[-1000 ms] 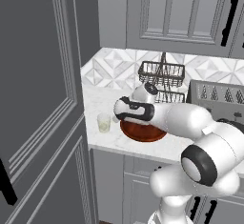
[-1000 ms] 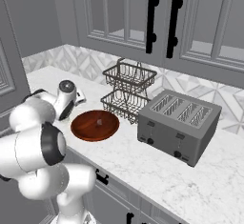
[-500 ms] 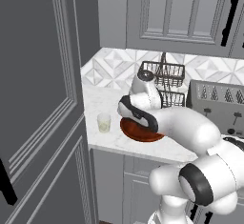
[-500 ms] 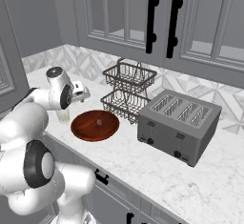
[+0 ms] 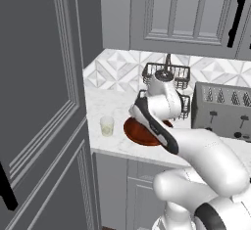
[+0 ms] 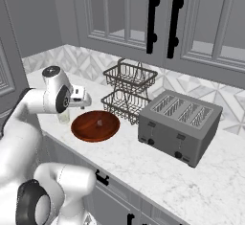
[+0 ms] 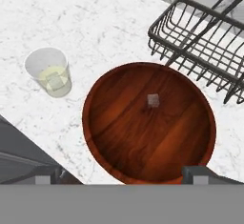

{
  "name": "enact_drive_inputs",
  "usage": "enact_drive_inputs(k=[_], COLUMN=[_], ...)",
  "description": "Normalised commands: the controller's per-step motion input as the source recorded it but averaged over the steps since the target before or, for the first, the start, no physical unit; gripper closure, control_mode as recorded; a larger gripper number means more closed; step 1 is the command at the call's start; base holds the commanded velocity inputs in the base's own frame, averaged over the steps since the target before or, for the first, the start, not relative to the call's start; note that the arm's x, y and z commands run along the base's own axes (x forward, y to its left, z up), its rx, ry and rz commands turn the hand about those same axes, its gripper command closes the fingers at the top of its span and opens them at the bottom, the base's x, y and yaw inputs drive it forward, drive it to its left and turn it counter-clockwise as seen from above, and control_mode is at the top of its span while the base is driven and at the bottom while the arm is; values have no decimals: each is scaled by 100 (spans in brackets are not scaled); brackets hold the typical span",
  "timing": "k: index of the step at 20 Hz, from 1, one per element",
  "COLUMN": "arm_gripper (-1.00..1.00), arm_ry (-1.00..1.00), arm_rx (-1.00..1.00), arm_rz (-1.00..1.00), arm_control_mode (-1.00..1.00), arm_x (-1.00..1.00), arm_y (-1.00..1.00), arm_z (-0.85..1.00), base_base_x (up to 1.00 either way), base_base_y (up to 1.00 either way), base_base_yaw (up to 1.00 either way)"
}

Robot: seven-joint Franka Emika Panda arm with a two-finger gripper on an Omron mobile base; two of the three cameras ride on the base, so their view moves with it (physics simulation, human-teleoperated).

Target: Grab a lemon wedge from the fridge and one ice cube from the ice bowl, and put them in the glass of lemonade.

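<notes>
White marble countertop, veined in grey, spreads beneath the gripper point(image 7: 122, 173), whose two dark fingertips stand spread wide with nothing between them. Directly under the hand sits the wide round reddish-brown wooden ice bowl point(image 7: 119, 142), and near its middle, a little ahead of the fingertips, lies the tiny translucent ice cube point(image 7: 153, 100), alone on the polished wood and not yet touched. Off to the hand's left in the hand view, just beside the bowl but apart from it, stands the small clear glass of lemonade point(image 7: 49, 72); a pale blocky shape shows in the yellowish liquid, though whether that is a lemon wedge, ice or only the drink's surface cannot be told. Beyond the bowl, further from the hand, rises the dark two-tier wire basket point(image 7: 200, 37), close to the bowl's far rim. In the right base view the grey four-slot toaster point(image 6: 179, 126) sits right beside the basket. At the left edge of the left base view looms the tall dark grey fridge door point(image 5: 39, 102). Judging from this, the ice step is just at hand: the empty gripper must still descend, close on the cube and carry it to the glass.
</notes>
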Motion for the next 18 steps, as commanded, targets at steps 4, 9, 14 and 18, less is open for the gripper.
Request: enact_drive_inputs(k=[4,9,14,18], arm_gripper=[-100,-100,-100,-100], arm_ry=[-4,0,-4,-4], arm_rx=[5,2,5,2], arm_rz=[-6,-5,-21,1], arm_control_mode=[-100,-100,-100,-100], arm_x=[-41,-43,-81,-23], arm_y=[-7,-9,-49,-32], arm_z=[0,0,0,1], base_base_x=[0,0,0,0], base_base_y=[0,0,0,0], base_base_yaw=[0,0,0,0])
